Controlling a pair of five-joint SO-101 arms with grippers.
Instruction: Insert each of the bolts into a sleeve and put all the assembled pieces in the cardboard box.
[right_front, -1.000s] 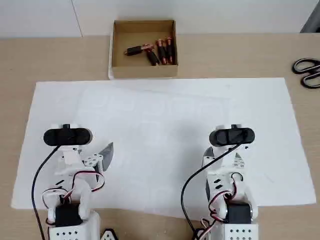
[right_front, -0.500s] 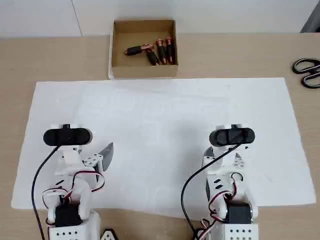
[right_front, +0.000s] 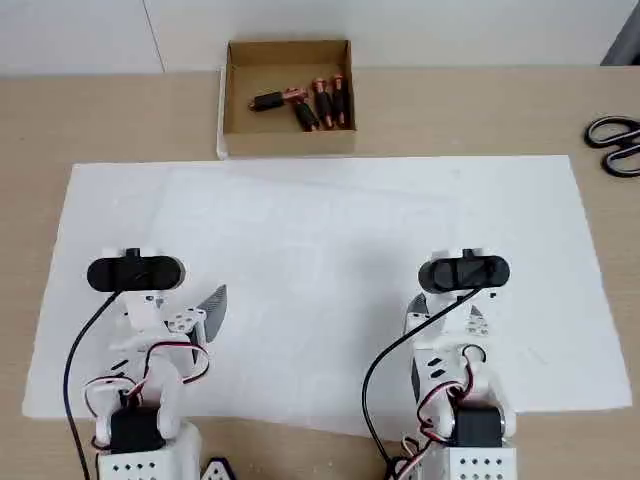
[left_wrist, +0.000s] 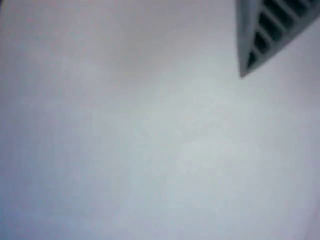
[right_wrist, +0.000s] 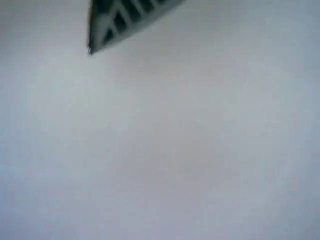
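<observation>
left gripper (left_wrist: 261, 34), grey and ribbed, over white paper (left_wrist: 150, 155)

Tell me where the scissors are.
In the high view, the scissors lie on the table at its far right edge, beyond the white sheet's corner, well right of the cardboard box.

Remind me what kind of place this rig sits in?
Probably a lab or hobby bench: a wooden table with a white sheet as work mat, a cardboard box holding bolt-and-sleeve pieces, and scissors off to the side.
</observation>
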